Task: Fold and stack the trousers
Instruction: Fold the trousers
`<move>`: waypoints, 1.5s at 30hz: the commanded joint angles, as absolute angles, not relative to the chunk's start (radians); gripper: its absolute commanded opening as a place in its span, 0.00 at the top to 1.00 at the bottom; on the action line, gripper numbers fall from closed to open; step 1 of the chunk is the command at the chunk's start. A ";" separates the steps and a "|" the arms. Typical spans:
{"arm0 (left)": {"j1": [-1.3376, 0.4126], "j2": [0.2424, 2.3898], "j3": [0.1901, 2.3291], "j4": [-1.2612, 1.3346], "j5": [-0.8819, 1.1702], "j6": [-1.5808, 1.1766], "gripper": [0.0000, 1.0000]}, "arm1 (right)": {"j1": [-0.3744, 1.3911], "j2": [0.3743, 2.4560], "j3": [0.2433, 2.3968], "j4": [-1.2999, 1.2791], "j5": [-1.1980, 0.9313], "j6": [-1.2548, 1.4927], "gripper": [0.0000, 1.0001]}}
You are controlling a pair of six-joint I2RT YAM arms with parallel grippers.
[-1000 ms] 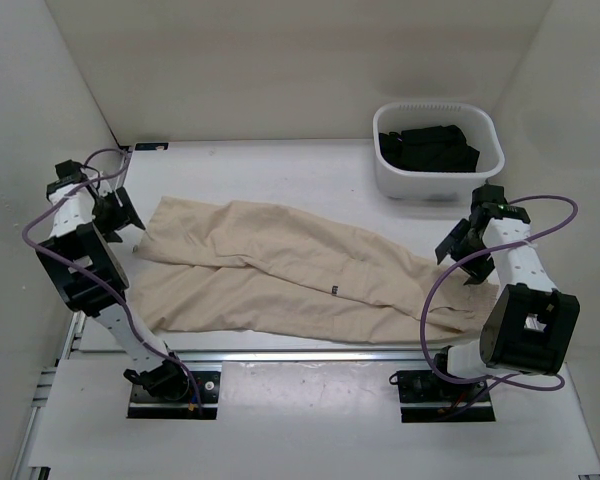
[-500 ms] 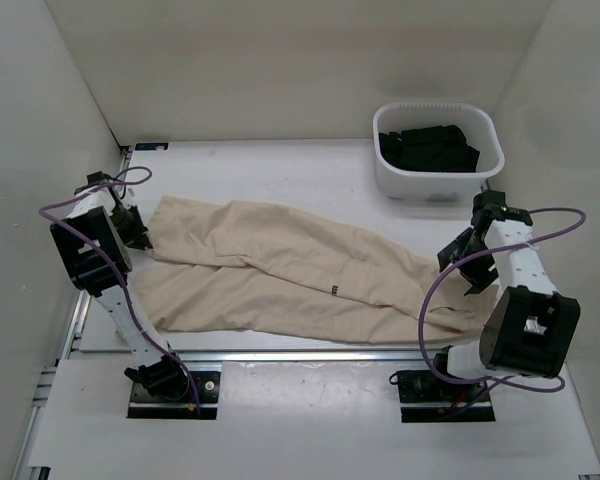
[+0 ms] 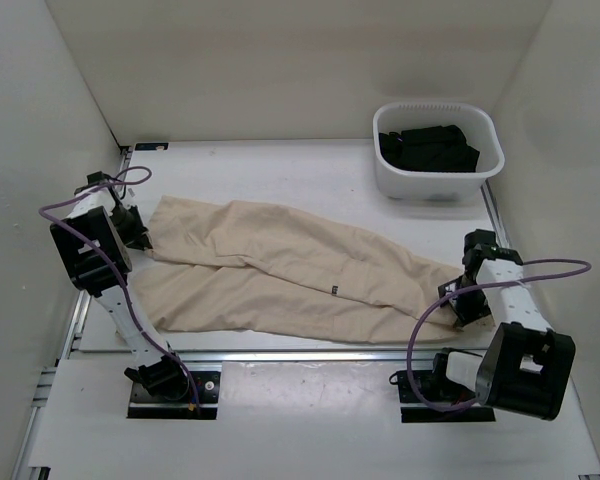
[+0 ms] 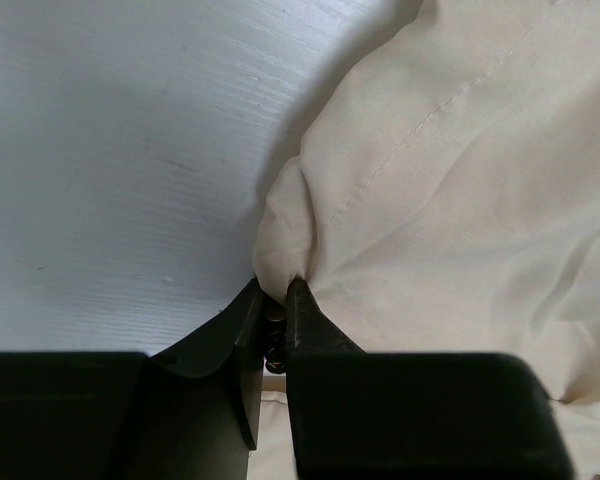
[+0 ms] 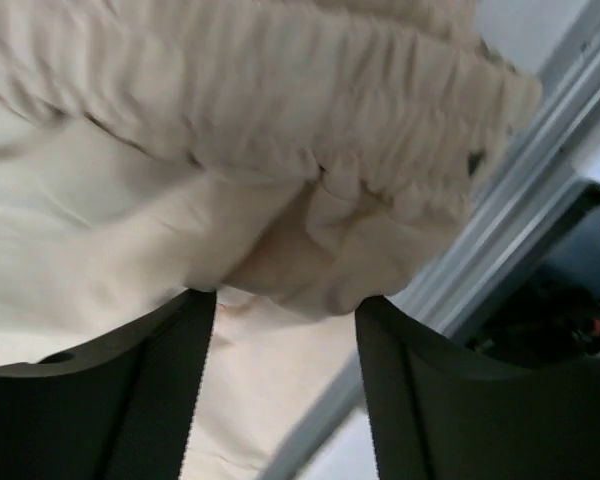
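Top external view: trousers (image 3: 290, 275) lie flat on the surface (image 3: 280, 170), long axis running left to right between the arms. Left fingers (image 4: 310, 325) are pinched onto a leg-end fold. Right fingers (image 5: 160, 360) stand apart astride the gathered waistband (image 5: 280, 90), not yet gripping.

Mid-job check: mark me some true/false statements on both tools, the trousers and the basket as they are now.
1. The left tool is shut on a pinch of the trousers at their edge. True.
2. The right tool is clamped tight on the waistband. False: its jaws stand apart, with bunched waistband between them.
3. The trousers lie spread out on the table. True.
4. The basket holds beige clothes. False: it holds black garments.
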State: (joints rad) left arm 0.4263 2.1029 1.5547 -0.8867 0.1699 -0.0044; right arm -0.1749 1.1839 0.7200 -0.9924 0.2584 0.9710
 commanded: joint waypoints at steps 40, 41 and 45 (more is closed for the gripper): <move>0.580 1.168 1.002 -1.059 -0.299 0.000 0.86 | -0.428 0.927 0.757 -0.997 0.486 0.742 1.00; 0.592 1.154 0.897 -1.033 -0.323 0.000 0.86 | -0.428 0.927 0.737 -0.997 0.476 0.742 1.00; 0.638 1.124 0.717 -0.896 -0.385 0.000 0.86 | -0.437 0.927 0.735 -0.988 0.466 0.753 1.00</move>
State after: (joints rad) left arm 0.6060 1.1687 0.7685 -1.0344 -0.2943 -0.0010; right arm -0.4248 0.9466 0.7139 -1.0031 0.4454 0.7536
